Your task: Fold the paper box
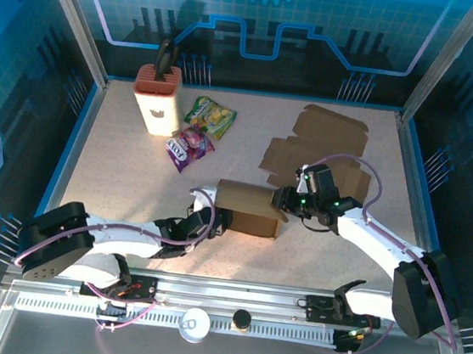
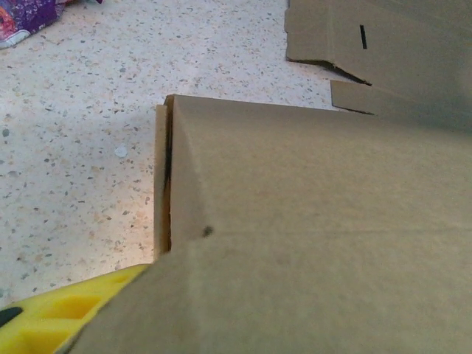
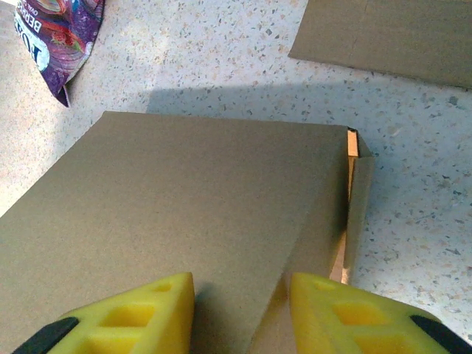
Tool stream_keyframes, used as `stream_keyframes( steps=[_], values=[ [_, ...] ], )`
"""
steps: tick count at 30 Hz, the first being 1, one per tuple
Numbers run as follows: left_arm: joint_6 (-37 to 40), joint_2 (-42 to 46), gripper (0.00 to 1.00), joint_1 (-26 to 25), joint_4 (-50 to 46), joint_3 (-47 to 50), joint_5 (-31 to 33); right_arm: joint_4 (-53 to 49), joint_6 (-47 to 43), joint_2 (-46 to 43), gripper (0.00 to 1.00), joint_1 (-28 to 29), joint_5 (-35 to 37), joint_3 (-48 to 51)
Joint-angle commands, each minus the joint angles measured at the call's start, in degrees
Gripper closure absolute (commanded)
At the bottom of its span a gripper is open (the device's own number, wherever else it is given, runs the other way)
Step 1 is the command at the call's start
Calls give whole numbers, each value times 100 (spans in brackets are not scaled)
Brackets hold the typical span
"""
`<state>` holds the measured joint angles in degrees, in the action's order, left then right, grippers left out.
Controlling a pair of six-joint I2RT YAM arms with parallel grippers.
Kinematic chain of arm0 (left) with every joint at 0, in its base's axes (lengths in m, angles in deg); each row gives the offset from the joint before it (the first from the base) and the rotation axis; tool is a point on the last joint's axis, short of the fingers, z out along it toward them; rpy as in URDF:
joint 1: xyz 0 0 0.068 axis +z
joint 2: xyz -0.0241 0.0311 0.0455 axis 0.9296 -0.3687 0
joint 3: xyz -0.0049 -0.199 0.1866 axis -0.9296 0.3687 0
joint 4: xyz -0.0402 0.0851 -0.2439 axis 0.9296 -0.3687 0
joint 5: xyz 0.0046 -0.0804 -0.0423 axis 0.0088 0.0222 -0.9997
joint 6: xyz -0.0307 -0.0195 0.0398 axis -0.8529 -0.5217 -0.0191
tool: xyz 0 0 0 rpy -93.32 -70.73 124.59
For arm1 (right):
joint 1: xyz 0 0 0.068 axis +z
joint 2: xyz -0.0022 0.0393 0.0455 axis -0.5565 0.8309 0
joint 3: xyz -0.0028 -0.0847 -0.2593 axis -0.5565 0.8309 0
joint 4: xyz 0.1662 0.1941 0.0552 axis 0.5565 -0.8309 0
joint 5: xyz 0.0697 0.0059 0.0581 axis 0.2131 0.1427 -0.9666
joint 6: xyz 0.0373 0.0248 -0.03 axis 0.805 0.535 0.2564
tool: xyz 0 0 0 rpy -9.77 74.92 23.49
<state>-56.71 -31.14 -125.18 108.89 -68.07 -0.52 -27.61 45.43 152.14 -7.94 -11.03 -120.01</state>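
The brown paper box (image 1: pixel 246 208) lies only partly folded in the middle of the table. My left gripper (image 1: pixel 217 218) sits at its left end. In the left wrist view the box (image 2: pixel 310 221) covers most of the gripper, with one yellow finger (image 2: pixel 59 313) showing far out at the lower left and a flap edge (image 2: pixel 161 177) standing slightly off the box. My right gripper (image 1: pixel 287 202) is at the right end. Its jaws (image 3: pixel 240 284) stand apart astride the box's (image 3: pixel 184 199) upper edge, with a side flap (image 3: pixel 358 206) ajar just beyond.
Flat cardboard blanks (image 1: pixel 317 148) lie behind the box at the right. A purple snack bag (image 1: pixel 187 147), a green bag (image 1: pixel 210 116) and a pink-and-white block holder (image 1: pixel 157 100) stand at the back left. Blue walls fence in the table.
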Motion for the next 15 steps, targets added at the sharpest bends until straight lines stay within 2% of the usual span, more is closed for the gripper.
stream_keyframes(
  steps=[1, 2, 5, 9, 15],
  values=[
    [-322, 340, 29, -49, -423, 96, -167, 118, -41, -109, 62, 84, 124, 101],
    [-356, 430, 25, -53, -485, 114, -212, 133, -32, -114, 63, 93, 133, 125],
    [-414, 674, 24, -58, -595, 191, -415, 153, -5, -123, 64, 103, 160, 148],
    [-506, 1131, 16, -88, -885, 243, -793, 173, 21, -108, 65, 121, 215, 180],
    [-857, 2053, 13, -155, -1650, 275, -1455, 180, 22, -92, 67, 147, 299, 234]
  ],
)
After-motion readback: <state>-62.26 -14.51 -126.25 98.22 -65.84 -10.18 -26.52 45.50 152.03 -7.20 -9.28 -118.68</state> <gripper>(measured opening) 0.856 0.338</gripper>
